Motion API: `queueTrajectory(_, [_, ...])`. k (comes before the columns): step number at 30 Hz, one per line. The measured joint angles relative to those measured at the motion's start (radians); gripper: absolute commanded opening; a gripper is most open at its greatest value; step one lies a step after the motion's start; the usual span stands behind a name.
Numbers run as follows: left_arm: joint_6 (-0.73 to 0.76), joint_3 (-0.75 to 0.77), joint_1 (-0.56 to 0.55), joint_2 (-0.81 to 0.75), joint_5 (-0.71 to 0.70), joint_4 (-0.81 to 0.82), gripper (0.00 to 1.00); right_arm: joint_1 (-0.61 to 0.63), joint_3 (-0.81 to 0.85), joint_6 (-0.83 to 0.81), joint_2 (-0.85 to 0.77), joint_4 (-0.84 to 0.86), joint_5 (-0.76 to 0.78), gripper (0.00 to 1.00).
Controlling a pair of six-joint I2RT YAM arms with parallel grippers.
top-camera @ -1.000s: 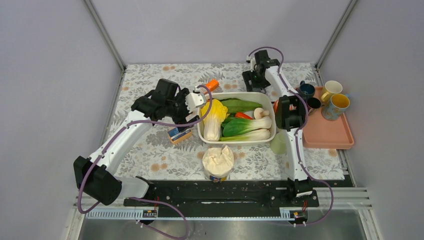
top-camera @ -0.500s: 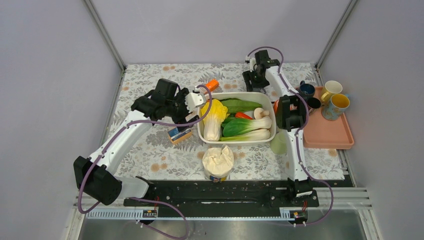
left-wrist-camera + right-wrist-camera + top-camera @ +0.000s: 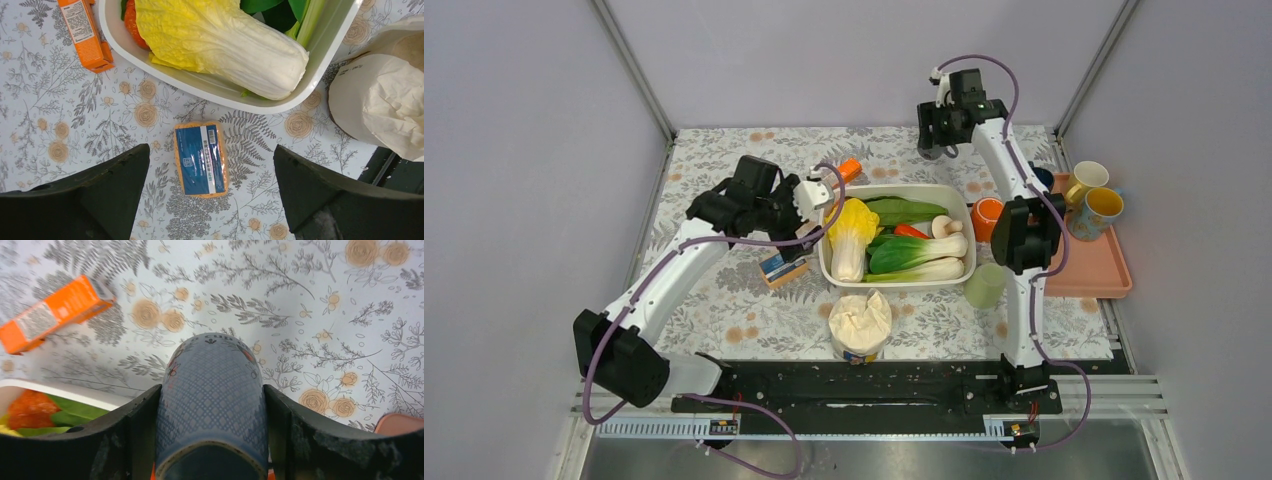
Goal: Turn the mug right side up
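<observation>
Two end effectors: right end effector [image 3: 210,412] clamped on the blue-grey patterned mug [image 3: 210,385] over the far tabletop [image 3: 325,280]; left end effector [image 3: 210,175] spread apart above a blue-labelled packet [image 3: 201,159].

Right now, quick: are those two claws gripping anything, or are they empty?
Left gripper: open, holding nothing.
Right gripper: shut on the blue-grey patterned mug.

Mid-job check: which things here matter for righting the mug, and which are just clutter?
In the job: patterned mug, clamped in the right gripper.

Lying about: vegetable tub, sponge packet under the open left gripper, orange carton, paper bundle, orange cup, green cup, pink tray with other mugs.
</observation>
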Motion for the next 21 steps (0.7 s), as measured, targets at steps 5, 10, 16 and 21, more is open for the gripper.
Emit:
queueTrajectory(5, [-0.058,0.004,0.028,0.017,0.060,0.017,0.86,0.000,-0.018,0.084,-0.090,0.019,-0.048,0.00])
queueTrajectory(10, [-0.211,0.060,0.085,0.052,0.190,0.064,0.74,0.010,-0.256,0.179,-0.314,0.124,-0.142,0.00])
queueTrajectory(16, [-0.445,0.104,0.111,0.045,0.391,0.217,0.85,0.056,-0.644,0.356,-0.706,0.381,-0.238,0.00])
queueTrajectory(21, [-0.631,0.121,0.096,0.032,0.542,0.347,0.88,0.130,-0.868,0.526,-0.956,0.646,-0.279,0.00])
